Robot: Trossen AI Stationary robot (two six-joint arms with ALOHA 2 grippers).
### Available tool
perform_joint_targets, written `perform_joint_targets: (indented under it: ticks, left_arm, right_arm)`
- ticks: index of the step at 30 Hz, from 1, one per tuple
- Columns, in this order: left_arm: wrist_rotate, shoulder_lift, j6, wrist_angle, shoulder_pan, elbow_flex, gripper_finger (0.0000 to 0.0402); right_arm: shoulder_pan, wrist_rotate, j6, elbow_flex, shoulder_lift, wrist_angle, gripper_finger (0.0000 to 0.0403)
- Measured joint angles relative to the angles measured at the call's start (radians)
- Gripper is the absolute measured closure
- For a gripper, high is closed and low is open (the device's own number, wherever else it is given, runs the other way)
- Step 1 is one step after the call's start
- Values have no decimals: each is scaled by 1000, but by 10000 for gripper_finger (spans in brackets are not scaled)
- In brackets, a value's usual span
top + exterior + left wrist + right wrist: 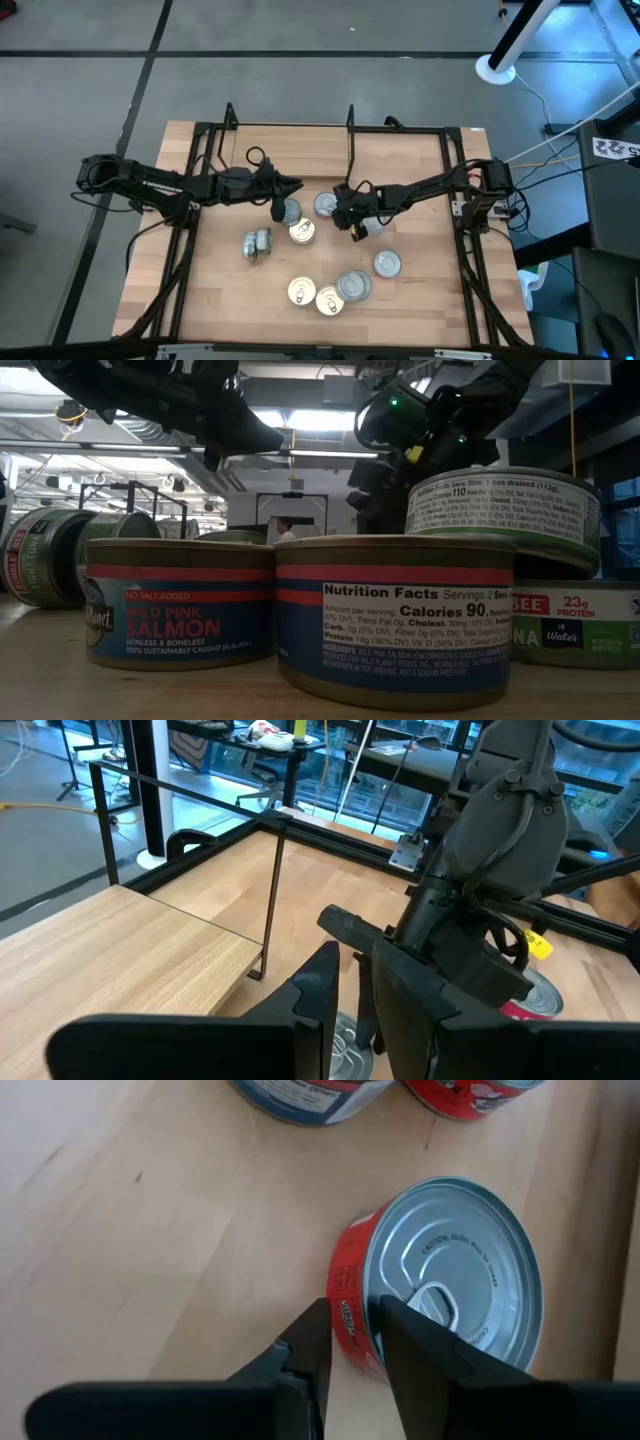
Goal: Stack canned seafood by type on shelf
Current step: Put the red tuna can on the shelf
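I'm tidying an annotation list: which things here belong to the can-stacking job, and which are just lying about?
Job: seafood tins on the table; red-sided tin, with the right end effector closing at its rim; shelf; left end effector among the tins.

Lying about: white stand base; cables beside the table; person far behind.

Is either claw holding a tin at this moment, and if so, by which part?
The right claw is still closing on the rim of a red-sided tin, not yet holding it. The left claw is narrowly closed above a silver lid; it holds nothing.
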State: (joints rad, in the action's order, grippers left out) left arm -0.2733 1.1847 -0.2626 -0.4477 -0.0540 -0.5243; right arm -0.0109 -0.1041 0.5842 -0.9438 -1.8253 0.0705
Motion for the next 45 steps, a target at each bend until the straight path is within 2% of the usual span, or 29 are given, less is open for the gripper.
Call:
perform_joint_targets:
  ticks: [10, 17, 26, 35, 39, 45]
  left_arm:
    - [0, 0, 0, 0, 0, 0, 341]
    - [0, 0, 0, -6, 0, 1, 341]
    - [0, 0, 2, -26, 18, 1, 341]
    - [1, 0, 123, -142, 66, -3, 340]
    - [1, 0, 142, -141, 74, -23, 315]
    - [0, 2, 223, -139, 74, -36, 243]
  right_arm:
    - [-1, -26, -12, 2, -3, -32, 396]
    - [-2, -28, -34, -4, -4, -24, 399]
    - [-3, -15, -42, -84, -12, 28, 400]
    - [-3, -2, -108, -168, -12, 155, 402]
    - [-3, -4, -114, -193, -10, 170, 402]
    - [-3, -8, -126, -242, -8, 203, 402]
